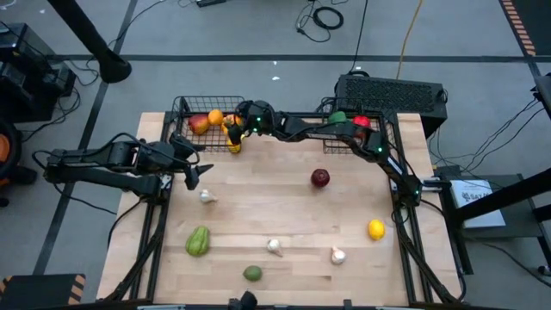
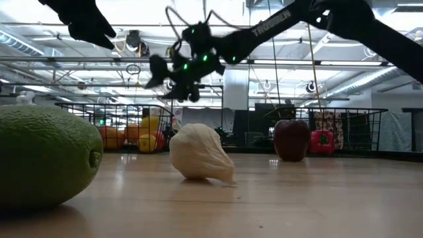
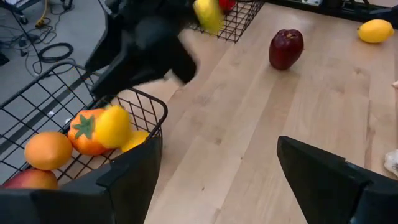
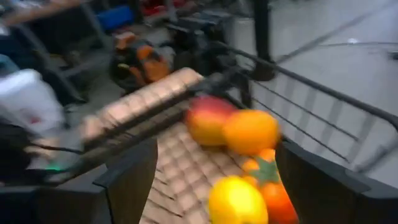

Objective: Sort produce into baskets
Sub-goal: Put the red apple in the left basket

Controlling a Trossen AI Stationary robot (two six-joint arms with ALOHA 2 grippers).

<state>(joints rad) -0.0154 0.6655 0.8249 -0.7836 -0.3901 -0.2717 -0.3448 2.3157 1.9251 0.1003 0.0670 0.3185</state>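
My right gripper [image 4: 214,155] is open and reaches across the table over the left basket [image 1: 185,108] at the far left. A yellow fruit [image 4: 236,199] lies just below and between its fingers, touching neither, beside a tomato [image 3: 84,130], an orange [image 4: 250,130] and a reddish apple [image 4: 208,118] in that basket. The right basket [image 1: 344,145] at the far right holds a green piece [image 1: 338,116] and a red one [image 1: 362,121]. My left gripper [image 3: 217,149] waits open at the table's left side, by the left basket's near corner.
Loose on the table are a dark red apple [image 1: 320,178], a lemon [image 1: 376,229], three garlic bulbs [image 1: 207,196] [image 1: 275,247] [image 1: 338,255], a green chayote [image 1: 198,241] and a lime [image 1: 252,274]. A black vented box [image 1: 392,90] stands behind the right basket.
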